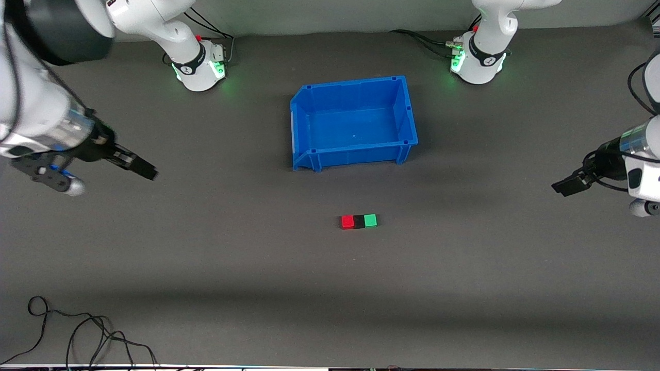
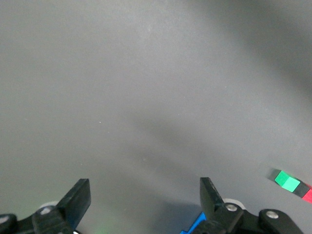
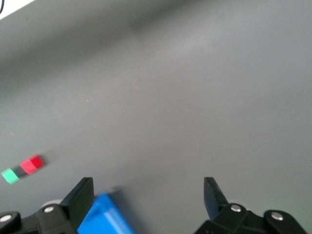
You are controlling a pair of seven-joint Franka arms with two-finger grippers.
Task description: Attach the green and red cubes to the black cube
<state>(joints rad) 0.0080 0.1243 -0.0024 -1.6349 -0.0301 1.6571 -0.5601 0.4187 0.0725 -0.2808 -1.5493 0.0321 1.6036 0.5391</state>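
Observation:
The red cube [image 1: 347, 222], the black cube [image 1: 359, 221] and the green cube [image 1: 370, 220] lie side by side in one touching row on the table, black in the middle, nearer to the front camera than the blue bin. The row also shows in the left wrist view, green cube [image 2: 286, 181] first, and in the right wrist view, black cube between red and green. My left gripper [image 1: 563, 186] is open and empty, up at the left arm's end of the table. My right gripper [image 1: 140, 167] is open and empty, up at the right arm's end.
An empty blue bin [image 1: 355, 152] stands mid-table, farther from the front camera than the cubes. Loose black cables [image 1: 77, 335] lie at the table's near edge toward the right arm's end. The arm bases [image 1: 198, 67] stand along the back.

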